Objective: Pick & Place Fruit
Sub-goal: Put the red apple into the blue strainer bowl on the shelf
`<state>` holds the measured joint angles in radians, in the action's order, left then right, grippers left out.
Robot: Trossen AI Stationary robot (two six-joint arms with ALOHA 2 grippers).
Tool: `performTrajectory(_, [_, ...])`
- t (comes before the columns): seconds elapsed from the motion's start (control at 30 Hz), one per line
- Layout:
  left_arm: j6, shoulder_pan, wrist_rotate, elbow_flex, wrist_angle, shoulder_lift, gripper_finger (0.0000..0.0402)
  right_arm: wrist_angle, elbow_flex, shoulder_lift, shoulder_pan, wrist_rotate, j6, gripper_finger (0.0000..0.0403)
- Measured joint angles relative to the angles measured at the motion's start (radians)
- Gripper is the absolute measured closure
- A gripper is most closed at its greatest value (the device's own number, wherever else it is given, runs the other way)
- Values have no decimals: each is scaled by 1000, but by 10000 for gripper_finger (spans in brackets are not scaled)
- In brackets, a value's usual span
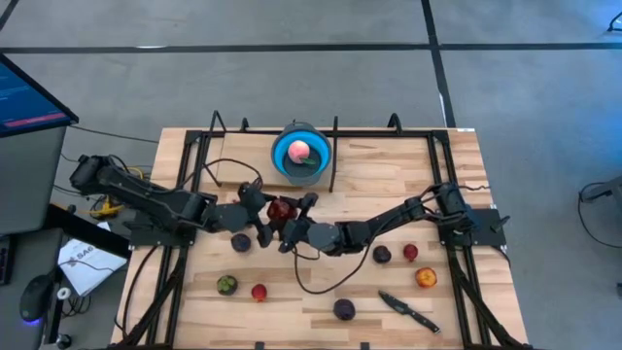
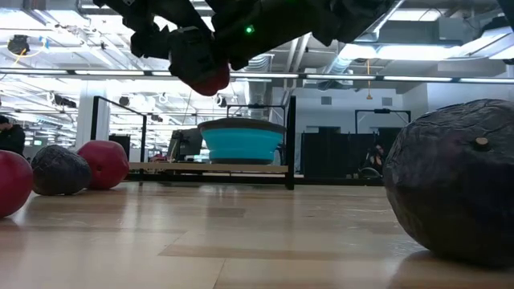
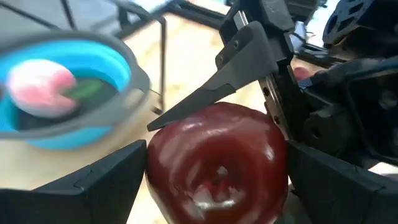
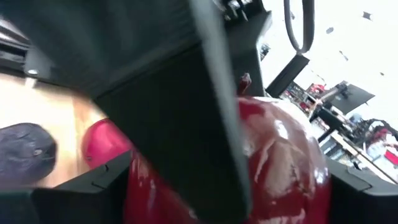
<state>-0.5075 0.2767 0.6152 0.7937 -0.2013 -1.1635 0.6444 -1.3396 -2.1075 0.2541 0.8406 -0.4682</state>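
Left tool (image 3: 214, 180) and right tool (image 1: 294, 216) both clamp one red apple (image 3: 217, 165), held above the surface (image 1: 389, 175), just in front of the blue bowl (image 1: 301, 154). High view and left wrist view show pink fruit (image 1: 299, 150) inside the bowl.

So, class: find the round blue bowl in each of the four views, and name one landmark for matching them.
High view: blue bowl at the table's far edge, centre, a pink fruit inside.
Low view: mid-distance, centre, behind a dark frame post.
Left wrist view: bowl at the picture's left with the pink fruit inside, beyond the held red apple.
Right wrist view: not in it.
Shared landmark: the red apple, gripped between both end effectors.
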Motion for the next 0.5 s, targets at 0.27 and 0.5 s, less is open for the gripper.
performTrajectory(0.27, [-87, -51, -117, -42, 22, 12, 32, -5, 0, -2, 5, -10, -7, 86])
performTrajectory(0.5, [-60, -80, -170, -89, 119, 12, 29, -3, 2, -2, 4, 7, -12, 86])
